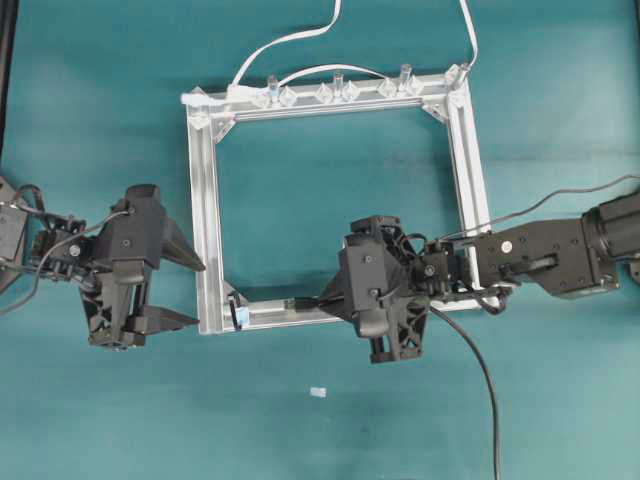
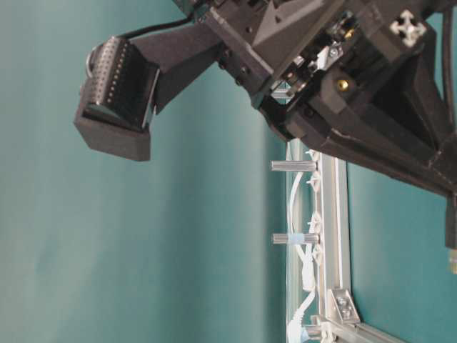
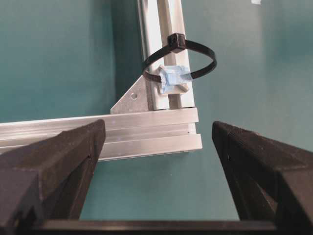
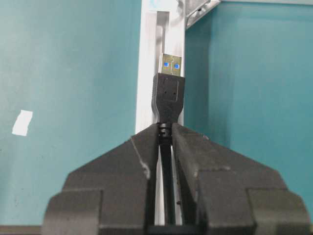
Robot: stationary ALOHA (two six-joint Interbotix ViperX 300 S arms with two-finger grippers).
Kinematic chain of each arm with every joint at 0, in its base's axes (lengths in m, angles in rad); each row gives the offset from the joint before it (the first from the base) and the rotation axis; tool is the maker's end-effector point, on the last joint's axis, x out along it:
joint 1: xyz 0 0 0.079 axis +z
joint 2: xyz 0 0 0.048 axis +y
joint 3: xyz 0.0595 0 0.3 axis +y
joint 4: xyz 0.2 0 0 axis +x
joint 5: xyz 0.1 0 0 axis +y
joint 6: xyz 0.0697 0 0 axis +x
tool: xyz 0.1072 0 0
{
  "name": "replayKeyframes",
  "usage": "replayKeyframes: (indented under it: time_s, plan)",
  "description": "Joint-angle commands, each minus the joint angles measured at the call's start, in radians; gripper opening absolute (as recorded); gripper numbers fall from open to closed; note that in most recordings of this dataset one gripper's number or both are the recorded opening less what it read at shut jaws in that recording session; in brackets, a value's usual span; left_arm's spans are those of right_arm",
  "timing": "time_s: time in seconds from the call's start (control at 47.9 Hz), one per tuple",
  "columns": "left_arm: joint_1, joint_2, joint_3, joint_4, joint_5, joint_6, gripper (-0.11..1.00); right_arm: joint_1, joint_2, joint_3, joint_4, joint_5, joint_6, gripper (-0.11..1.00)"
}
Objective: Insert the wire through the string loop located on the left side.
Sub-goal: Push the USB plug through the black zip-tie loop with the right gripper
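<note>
While the left gripper (image 1: 195,293) is held wide apart just outside the near left corner of the square aluminium frame (image 1: 210,200), nothing is gripped by it. From the left wrist view, the string loop (image 3: 180,61) is seen standing on that corner, a thin black tie fixed to the rail over a pale blue pad, and it is framed between the 2 spread fingers (image 3: 54,166) without being touched. The wire (image 4: 168,98) is clamped in the right gripper (image 4: 166,134), whose jaws are pressed narrowly on the cable just behind the black plug, with the metal tip left projecting beyond them over the frame's near rail. In the overhead view, the right gripper (image 1: 330,295) is placed above that near rail, well apart from the loop (image 1: 238,312), and the wire's slack (image 1: 485,380) is trailed off the near edge. A white cable (image 1: 290,40) is laid along the far rail.
</note>
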Motion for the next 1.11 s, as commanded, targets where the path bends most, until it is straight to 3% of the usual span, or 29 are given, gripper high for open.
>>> replayKeyframes:
  time_s: [0.0, 0.752, 1.086]
  plan:
    - [-0.003, -0.006, -0.02, -0.002, -0.005, -0.003, 0.9, -0.002, -0.035, -0.014, -0.003, -0.003, -0.002, 0.12]
    - [-0.009, -0.006, -0.02, -0.002, -0.003, -0.005, 0.9, -0.002, -0.035, -0.02, -0.003, 0.017, -0.002, 0.12]
    - [-0.009, -0.006, -0.02, -0.002, -0.003, -0.005, 0.9, -0.002, -0.008, -0.071, -0.006, 0.018, -0.002, 0.12]
